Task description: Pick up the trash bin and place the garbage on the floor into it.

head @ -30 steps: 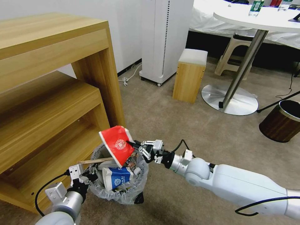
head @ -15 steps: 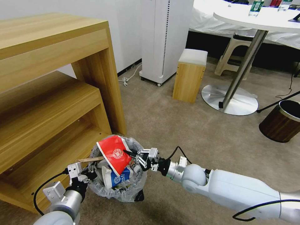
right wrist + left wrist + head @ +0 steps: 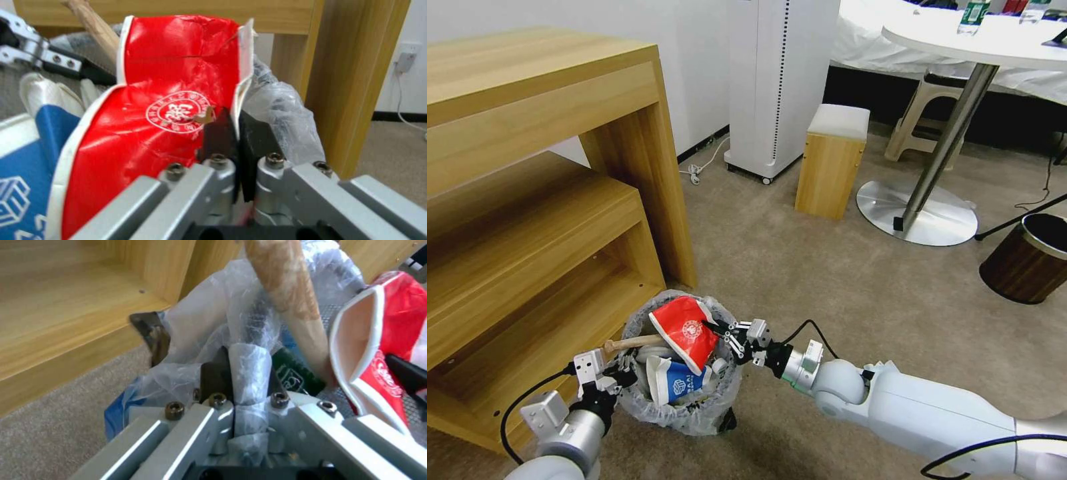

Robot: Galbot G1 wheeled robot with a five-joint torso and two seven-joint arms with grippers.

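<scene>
Head view: I have the trash bin (image 3: 684, 393) on the floor (image 3: 840, 280) beside the wooden shelf unit (image 3: 540, 200). My left gripper (image 3: 616, 372) is at the bin's near-left rim. My right gripper (image 3: 725, 331) reaches in from the right and holds a red wrapper (image 3: 686, 330) over the bin mouth, its lower edge already among the contents. Inside I see the blue-white carton (image 3: 677, 383), and a wooden stick (image 3: 634, 343) lying across the rim. The carpet in view carries no loose litter. A dark brown cylinder (image 3: 1027, 257) stands well apart at the right.

Left wrist view: the left gripper (image 3: 242, 373) has its jaws closed onto the bin's rim, with a fold of the bag liner (image 3: 200, 326) pinched between them. The wooden stick (image 3: 289, 300) and the red wrapper (image 3: 391, 353) sit just beyond.

Right wrist view: the right gripper (image 3: 238, 133) has its jaws nearly closed, clamping the wrapper's white-edged margin. The red wrapper (image 3: 155, 120) hangs in front, with the blue-white carton (image 3: 26, 173) and what may be a white slipper (image 3: 42, 95) below it.

Status, as I judge it: the bin is secured and most garbage appears collected. The wrapper is not yet released. I cannot confirm that every listed item is inside.
</scene>
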